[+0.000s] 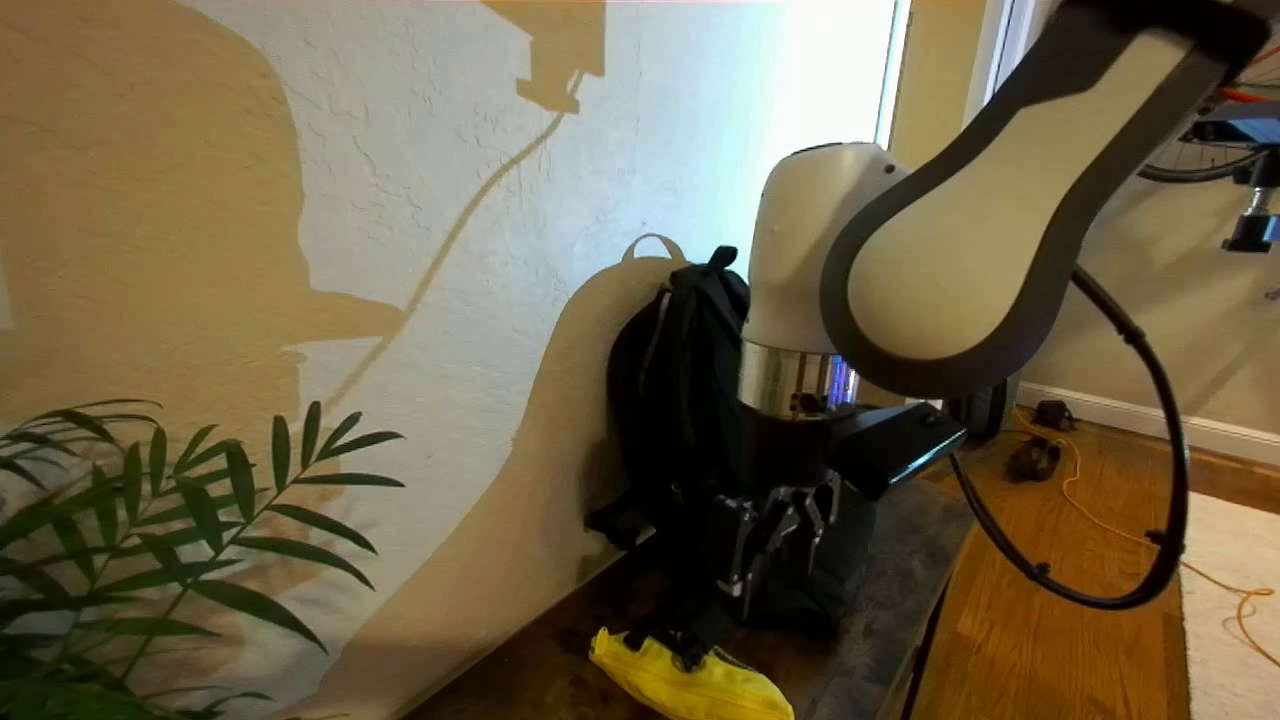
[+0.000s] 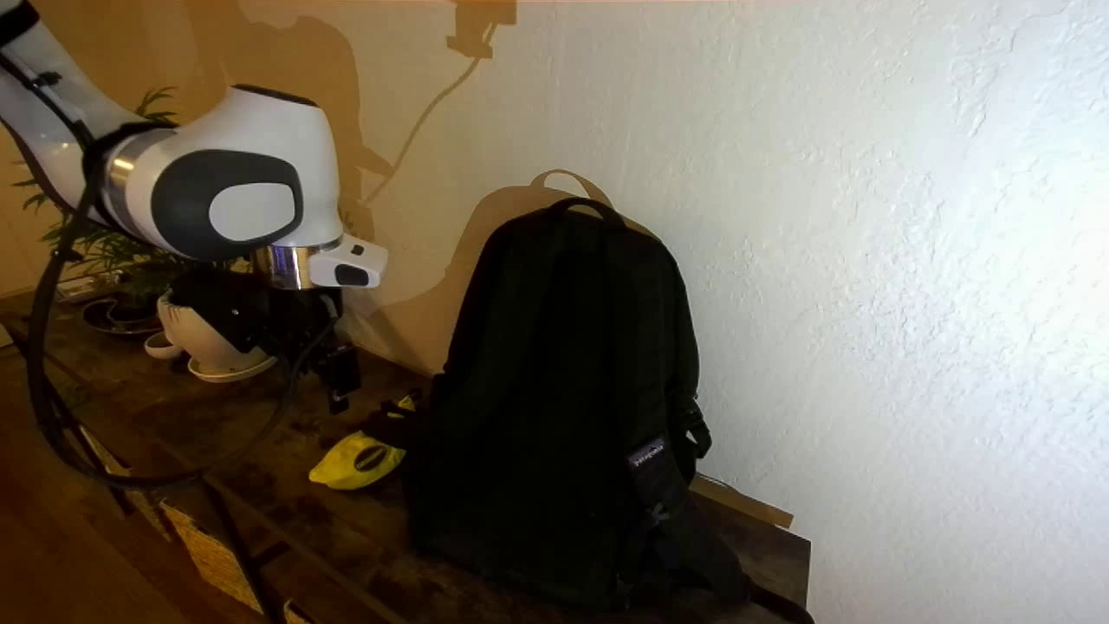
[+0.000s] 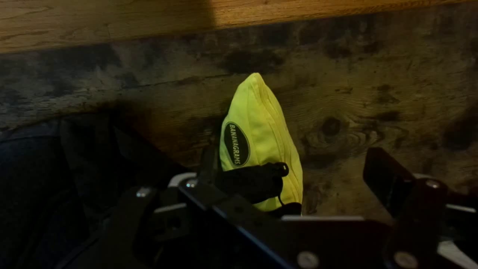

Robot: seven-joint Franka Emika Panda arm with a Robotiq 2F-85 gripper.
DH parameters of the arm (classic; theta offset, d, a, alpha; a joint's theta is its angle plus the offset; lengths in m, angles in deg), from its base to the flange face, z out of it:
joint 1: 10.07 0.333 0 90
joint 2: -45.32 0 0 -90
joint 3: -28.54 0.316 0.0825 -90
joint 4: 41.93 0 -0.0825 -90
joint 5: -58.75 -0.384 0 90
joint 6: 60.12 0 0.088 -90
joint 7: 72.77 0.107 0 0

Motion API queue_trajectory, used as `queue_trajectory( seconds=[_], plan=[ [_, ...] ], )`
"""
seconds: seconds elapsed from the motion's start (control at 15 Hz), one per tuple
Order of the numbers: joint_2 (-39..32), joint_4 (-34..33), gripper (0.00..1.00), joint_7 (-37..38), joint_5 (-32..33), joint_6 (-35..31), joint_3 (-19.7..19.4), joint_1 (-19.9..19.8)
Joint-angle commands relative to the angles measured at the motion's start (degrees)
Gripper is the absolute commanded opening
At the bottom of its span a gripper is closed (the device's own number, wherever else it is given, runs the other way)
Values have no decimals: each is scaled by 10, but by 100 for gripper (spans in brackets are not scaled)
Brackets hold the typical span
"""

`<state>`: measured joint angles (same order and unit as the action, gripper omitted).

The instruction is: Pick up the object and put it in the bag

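The yellow pouch [image 3: 263, 136] lies on the desk [image 3: 373, 82], near the bag [image 2: 554, 381] but not in it. A black strap [image 3: 250, 181] lies across part of it. The hand [image 3: 294, 164] is up in the air close to the pouch, its two fingers [image 3: 384, 173] spread wide, holding nothing. The big black bag stands up by the wall [image 2: 866, 260], and I can't tell if it is unzipped. I think this is the reaching part, before the pick-up. Next, the hand should likely line up so the pouch sits between the fingers, go down, and squeeze, without catching the strap.
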<state>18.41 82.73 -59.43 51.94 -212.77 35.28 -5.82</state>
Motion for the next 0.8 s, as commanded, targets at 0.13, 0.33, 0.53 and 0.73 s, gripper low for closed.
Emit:
queue_trajectory(
  seconds=[0.13, 0.33, 0.53, 0.73],
  plan=[
    [-91, -68, 100, -22, -4, -6, -10, 10],
    [-133, -102, 100, -29, -11, 0, -4, 7],
    [-168, -130, 100, -34, -9, -1, -3, 7],
    [-200, -161, 100, -40, -2, 4, -7, 9]
  ],
)
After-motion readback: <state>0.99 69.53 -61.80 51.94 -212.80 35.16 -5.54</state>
